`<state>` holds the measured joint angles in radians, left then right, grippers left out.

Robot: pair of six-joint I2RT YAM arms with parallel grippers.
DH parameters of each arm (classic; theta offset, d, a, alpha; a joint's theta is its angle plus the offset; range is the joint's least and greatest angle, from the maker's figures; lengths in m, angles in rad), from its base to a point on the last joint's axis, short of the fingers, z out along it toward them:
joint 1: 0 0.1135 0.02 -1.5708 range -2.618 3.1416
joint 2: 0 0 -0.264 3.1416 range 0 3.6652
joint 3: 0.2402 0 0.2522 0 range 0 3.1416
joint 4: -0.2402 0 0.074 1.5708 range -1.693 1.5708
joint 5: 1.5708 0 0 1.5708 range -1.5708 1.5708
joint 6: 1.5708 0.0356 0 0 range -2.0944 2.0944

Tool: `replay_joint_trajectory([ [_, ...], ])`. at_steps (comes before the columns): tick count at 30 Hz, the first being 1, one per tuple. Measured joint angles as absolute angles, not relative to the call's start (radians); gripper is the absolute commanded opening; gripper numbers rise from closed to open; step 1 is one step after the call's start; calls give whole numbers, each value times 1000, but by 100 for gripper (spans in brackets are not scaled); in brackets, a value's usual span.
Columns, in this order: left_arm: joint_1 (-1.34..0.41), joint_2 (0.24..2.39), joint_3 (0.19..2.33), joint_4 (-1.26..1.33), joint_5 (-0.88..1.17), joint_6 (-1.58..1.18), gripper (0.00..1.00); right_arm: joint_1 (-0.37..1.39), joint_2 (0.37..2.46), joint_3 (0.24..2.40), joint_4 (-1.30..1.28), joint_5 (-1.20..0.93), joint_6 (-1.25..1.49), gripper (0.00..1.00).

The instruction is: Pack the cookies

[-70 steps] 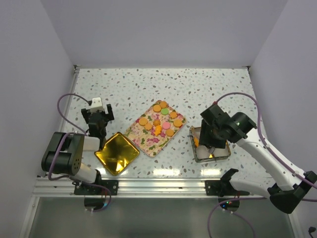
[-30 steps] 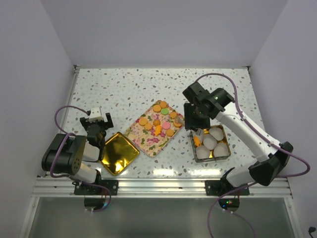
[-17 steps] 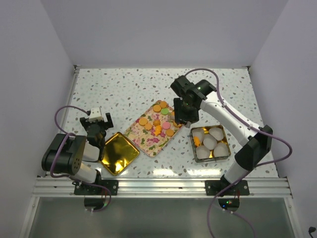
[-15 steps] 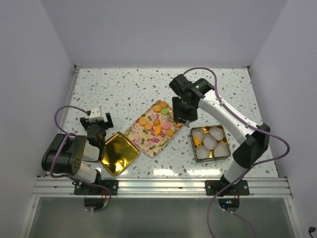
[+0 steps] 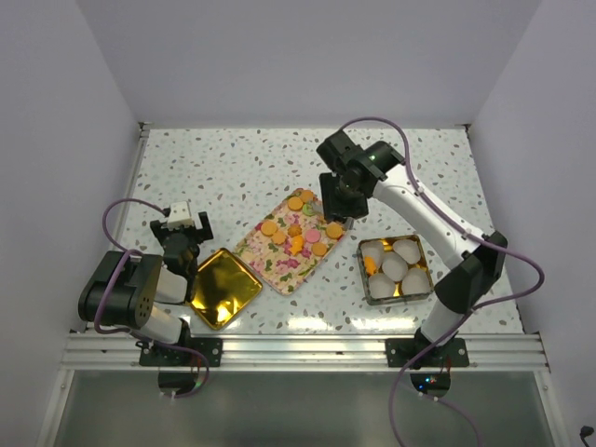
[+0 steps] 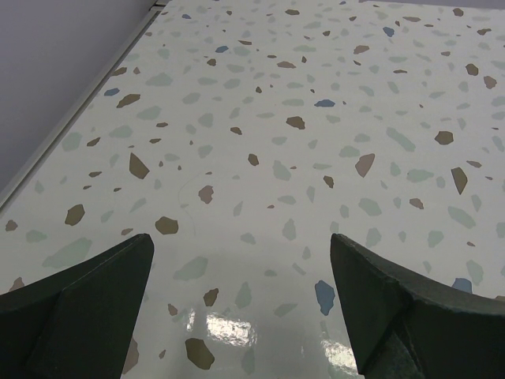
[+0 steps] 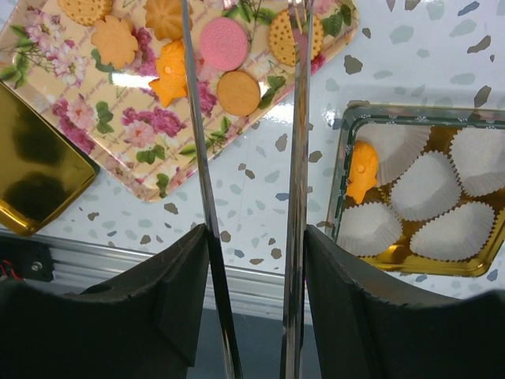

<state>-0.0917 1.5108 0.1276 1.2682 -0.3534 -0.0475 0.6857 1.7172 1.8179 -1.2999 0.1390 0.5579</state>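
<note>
The cookies point(image 5: 300, 226) lie on a flowered tray point(image 5: 270, 264): mostly orange discs, one pink, one green. In the right wrist view I see a pink one point(image 7: 224, 43) and orange ones point(image 7: 238, 93). One orange cookie point(image 5: 371, 265) sits in the square tin point(image 5: 429, 281), also seen in the right wrist view point(image 7: 361, 172). My right gripper point(image 5: 337, 207) hovers over the tray's right end, shut on metal tongs point(image 7: 296, 118); the blades stand apart with nothing between them. My left gripper point(image 5: 183, 235) is open and empty above bare table point(image 6: 241, 300).
The tin holds several white paper cups point(image 5: 402, 265). A gold lid point(image 5: 219, 287) lies left of the tray, beside the left gripper. Walls close the table at the left, back and right. A metal rail runs along the near edge point(image 5: 298, 349).
My right arm has swung from above the tin leftward and farther back, to over the tray's right end. The left gripper shifted slightly toward the front early on, then stayed still.
</note>
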Motion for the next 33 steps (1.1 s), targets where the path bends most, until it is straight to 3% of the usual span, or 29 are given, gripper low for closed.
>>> replay_joint_trajectory([
  [16, -92, 1511, 128, 1269, -355, -47, 100, 686, 1362, 1565, -1245, 123, 493, 51],
  [33, -92, 1511, 128, 1269, -355, -47, 100, 686, 1296, 1500, -1238, 109, 465, 51],
])
